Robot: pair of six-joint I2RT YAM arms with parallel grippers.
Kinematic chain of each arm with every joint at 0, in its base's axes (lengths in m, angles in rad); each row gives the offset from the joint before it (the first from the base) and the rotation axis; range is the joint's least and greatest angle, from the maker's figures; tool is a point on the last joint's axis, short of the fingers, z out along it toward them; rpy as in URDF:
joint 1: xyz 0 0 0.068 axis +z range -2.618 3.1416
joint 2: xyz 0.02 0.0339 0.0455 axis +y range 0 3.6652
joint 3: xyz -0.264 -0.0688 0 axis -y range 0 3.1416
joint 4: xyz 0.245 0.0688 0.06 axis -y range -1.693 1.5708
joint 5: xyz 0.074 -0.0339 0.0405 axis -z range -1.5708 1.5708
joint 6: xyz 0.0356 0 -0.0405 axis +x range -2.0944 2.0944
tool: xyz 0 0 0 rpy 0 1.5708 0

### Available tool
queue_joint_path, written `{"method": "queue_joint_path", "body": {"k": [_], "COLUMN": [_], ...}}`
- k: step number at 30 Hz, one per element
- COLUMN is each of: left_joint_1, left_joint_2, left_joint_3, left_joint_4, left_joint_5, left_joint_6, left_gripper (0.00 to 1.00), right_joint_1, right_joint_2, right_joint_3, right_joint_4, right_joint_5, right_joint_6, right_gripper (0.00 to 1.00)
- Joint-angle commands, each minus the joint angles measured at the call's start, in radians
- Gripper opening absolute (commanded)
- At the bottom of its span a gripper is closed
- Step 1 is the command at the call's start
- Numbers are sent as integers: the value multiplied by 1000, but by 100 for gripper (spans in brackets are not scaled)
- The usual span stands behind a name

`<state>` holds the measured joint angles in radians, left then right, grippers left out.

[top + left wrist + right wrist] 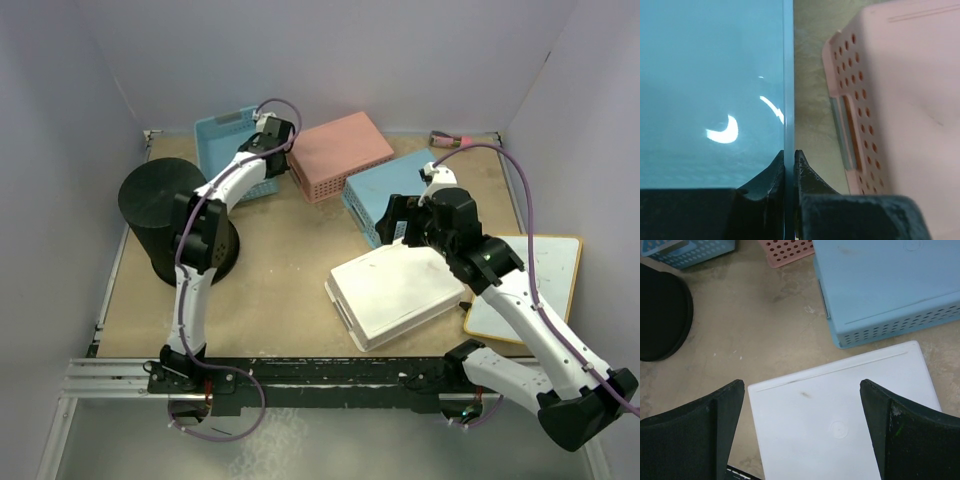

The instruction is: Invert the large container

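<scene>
The large black round container [170, 215] stands at the left of the table. A flat closed face is on top and a wider rim rests on the table. Its edge also shows in the right wrist view [662, 315]. My left gripper [275, 135] is to the right of it and a little behind, shut on the thin wall of a light blue basket [710, 90], with a jaw on each side of the wall [789, 160]. My right gripper [400, 215] is open and empty, hovering over a white basket [840, 415], well to the right of the black container.
A pink perforated basket [340, 155] lies bottom up at the back, close to the right of the left gripper [900, 100]. A second light blue basket [390, 190] lies bottom up behind the white basket [395, 290]. A white board [540, 290] lies at the right edge.
</scene>
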<state>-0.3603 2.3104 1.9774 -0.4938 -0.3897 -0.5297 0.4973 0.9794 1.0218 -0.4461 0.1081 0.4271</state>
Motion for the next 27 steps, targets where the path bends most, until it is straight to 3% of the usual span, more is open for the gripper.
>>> {"method": "queue_joint_path", "body": {"k": [1,8,14,21,27], "left_joint_1": [-5,-5,-11,-41,-76], "left_joint_2": [-257,-528,-796,-1094,-1259], "left_joint_3": [-28,-189,-460,-814,-1042], "left_joint_4": [18,36,160,458,704], "left_joint_5": [116,266,468,725,804], "left_joint_6": [26,-41,-134,-324,-542], "left_gripper": [0,0,0,0,0], "right_joint_1": [2,1,1,1,1], "right_joint_2": [5,39,52,41,46], "right_joint_3": [-2,-1,5,-1,4], "right_joint_4": [33,64,77,89,119], "right_joint_5": [-37,-60,-53,26,56], "right_joint_6": [2,0,-8,-19,-28], "right_gripper": [100,100,100,100,100]}}
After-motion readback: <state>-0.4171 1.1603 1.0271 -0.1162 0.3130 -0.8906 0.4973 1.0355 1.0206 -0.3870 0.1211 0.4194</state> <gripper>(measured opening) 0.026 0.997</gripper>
